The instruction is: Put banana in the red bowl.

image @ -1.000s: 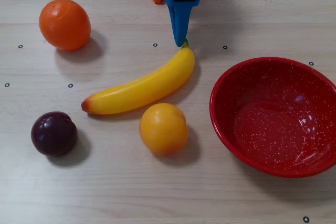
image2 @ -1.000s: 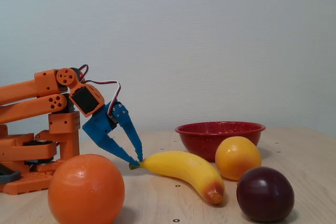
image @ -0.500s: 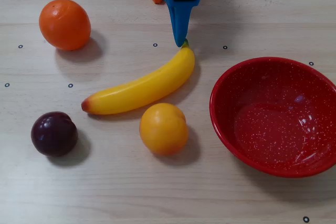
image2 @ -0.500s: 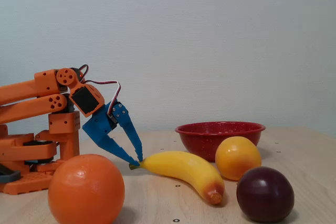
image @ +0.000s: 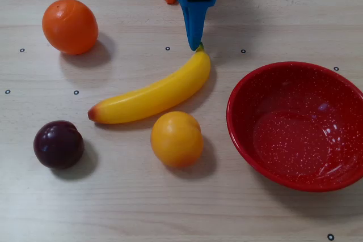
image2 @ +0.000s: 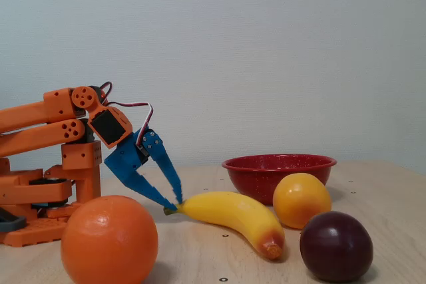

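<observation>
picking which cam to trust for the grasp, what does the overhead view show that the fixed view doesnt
Only the overhead view shows the red bowl's empty speckled inside and the flat layout: the yellow-orange fruit lies beside the banana's middle, and bare table separates the banana from the bowl.

Only the fixed view shows the orange arm and the height: the blue jaws slant down to the table, tips together at the banana's green stem.

Both show the gripper, banana, bowl, orange and dark plum.
</observation>
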Motion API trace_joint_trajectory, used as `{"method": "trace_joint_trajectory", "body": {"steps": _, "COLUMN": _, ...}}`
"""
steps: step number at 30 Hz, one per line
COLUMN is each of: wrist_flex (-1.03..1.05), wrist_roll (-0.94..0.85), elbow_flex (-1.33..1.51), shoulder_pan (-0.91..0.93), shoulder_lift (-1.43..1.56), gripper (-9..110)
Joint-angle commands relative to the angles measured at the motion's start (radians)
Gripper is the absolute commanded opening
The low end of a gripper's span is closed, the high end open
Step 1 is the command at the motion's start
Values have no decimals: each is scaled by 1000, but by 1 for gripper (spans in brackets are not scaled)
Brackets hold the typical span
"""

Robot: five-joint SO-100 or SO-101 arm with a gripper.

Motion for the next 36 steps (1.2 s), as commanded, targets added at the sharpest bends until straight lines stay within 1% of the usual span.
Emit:
{"method": "trace_joint_trajectory", "body": {"steps": 1, "wrist_flex": -9, "wrist_roll": 8, "elbow_flex": 12, "shoulder_pan": 3, "shoulder_lift": 17, "gripper": 2}}
{"method": "trace_joint_trajectory", "body": {"steps": 4, "wrist_flex": -9, "wrist_roll": 6, "elbow_flex": 12, "shoulder_pan": 3, "shoulder_lift": 17, "gripper": 0}}
{"method": "trace_joint_trajectory", "body": {"steps": 20, "wrist_flex": -6, "wrist_roll": -5, "elbow_flex": 12, "shoulder_pan": 0, "shoulder_lift": 17, "gripper": 0}}
{"method": "trace_joint_trajectory", "body": {"steps": 24, "wrist_flex": 8, "wrist_roll": -34, "elbow_flex": -6, "shoulder_pan": 2, "shoulder_lift": -3, "gripper": 0}}
{"method": "trace_joint_trajectory", "body": {"steps": 29, "wrist_flex": 11, "wrist_roll": -84, "elbow_flex": -109, "shoulder_pan": 14, "shoulder_lift": -89, "gripper": 0}}
{"method": "trace_joint_trajectory", "body": {"steps": 32, "wrist_flex": 52, "wrist_roll": -123, "elbow_flex": -202, "shoulder_pan": 31, "shoulder_lift": -146, "gripper": 0}}
{"method": "trace_joint_trajectory", "body": {"steps": 36, "wrist_flex": 92, "wrist_roll": -216, "elbow_flex": -316, "shoulder_pan": 72, "shoulder_lift": -227, "gripper": 0}}
